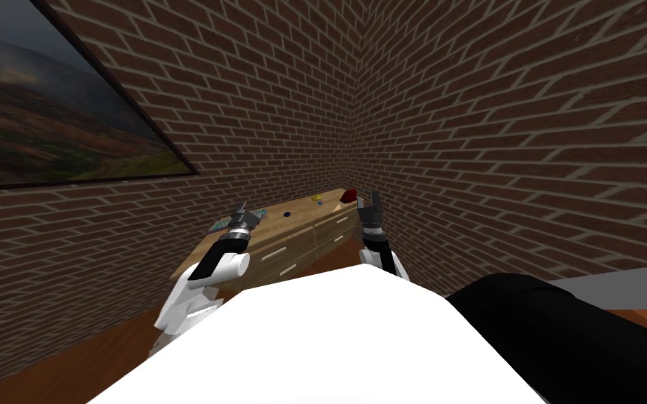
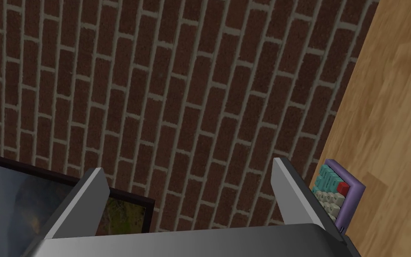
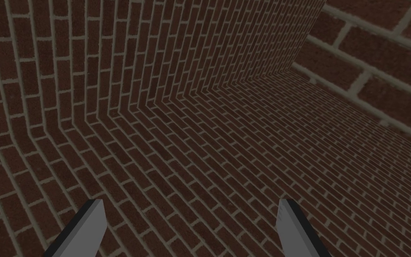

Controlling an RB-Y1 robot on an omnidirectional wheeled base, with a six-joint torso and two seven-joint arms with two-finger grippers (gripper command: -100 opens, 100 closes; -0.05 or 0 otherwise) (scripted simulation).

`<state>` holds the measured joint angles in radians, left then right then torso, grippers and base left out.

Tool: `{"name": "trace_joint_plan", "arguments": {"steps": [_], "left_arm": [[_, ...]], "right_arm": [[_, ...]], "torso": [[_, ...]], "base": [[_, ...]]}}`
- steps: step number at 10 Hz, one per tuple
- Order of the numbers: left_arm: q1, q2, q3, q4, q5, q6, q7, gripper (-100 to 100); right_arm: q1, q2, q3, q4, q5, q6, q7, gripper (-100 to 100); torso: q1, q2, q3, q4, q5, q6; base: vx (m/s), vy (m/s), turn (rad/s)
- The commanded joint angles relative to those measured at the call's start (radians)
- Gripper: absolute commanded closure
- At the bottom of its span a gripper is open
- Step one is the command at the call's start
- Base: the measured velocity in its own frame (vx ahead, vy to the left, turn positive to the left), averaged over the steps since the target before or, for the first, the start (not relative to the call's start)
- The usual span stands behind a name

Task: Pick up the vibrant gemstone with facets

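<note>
A wooden dresser [image 1: 294,235] stands against the brick wall, ahead of me. On its top lie a dark red lump [image 1: 348,196] at the far right end, a small yellow thing [image 1: 318,197] with a tiny blue piece [image 1: 321,203] beside it, and a dark blue round thing [image 1: 287,214] in the middle. I cannot tell which of them is the gemstone. My left gripper [image 1: 242,212] hangs open over the dresser's left end; its fingers [image 2: 296,192] hold nothing. My right gripper [image 1: 371,202] is open just right of the red lump, and its blades [image 3: 296,227] are empty.
A small keyboard [image 2: 337,196] with teal and white keys and one red key lies at the dresser's left end, close to my left gripper. A framed landscape picture [image 1: 41,112] hangs on the left wall. The dresser fills a brick corner, with its drawers [image 1: 283,256] facing me.
</note>
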<state>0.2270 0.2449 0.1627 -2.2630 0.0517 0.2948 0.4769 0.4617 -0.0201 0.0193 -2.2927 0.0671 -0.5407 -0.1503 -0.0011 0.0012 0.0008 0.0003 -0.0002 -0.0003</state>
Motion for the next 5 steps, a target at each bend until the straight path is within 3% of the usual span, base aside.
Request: {"name": "trace_joint_plan", "arguments": {"steps": [1,5], "left_arm": [[-0.001,-0.002,-0.001,0.003,-0.002,0.034,0.002,-100],[-0.045,0.019,0.029,0.036,0.002,0.142,0.037,-100]], "right_arm": [[0.000,0.000,0.000,0.000,0.000,0.000,0.000,0],[0.000,0.000,0.000,0.000,0.000,0.000,0.000,0]], "torso": [[0.000,0.000,0.000,0.000,0.000,0.000],[0.001,-0.001,-0.001,0.000,0.000,0.000]], "base": [[-0.007,-0.008,0.004],[-0.009,-0.017,-0.062]]}}
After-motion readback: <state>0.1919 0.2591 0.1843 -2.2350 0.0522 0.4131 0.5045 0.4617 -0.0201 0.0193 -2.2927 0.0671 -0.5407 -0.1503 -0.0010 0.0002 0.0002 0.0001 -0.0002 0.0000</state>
